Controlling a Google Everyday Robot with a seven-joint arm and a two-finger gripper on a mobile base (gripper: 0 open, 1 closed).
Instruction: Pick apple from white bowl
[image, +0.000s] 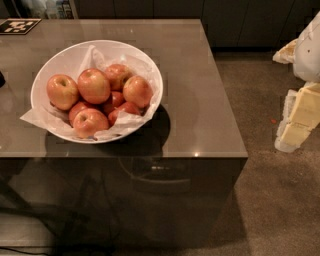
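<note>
The white bowl stands on the left half of a brown table, lined with crumpled white paper and heaped with several apples. The apple is the largest one, rosy red-orange, on top of the heap near its middle. A yellower-orange apple lies to its left, and smaller dark red apples lie below it. My gripper, white with pale yellow parts, hangs at the right edge of the view, off the table and far to the right of the bowl. It holds nothing.
The table's right edge and front edge drop to a brown carpeted floor. Dark cabinets run along the back. A black-and-white marker tag lies at the table's far left corner.
</note>
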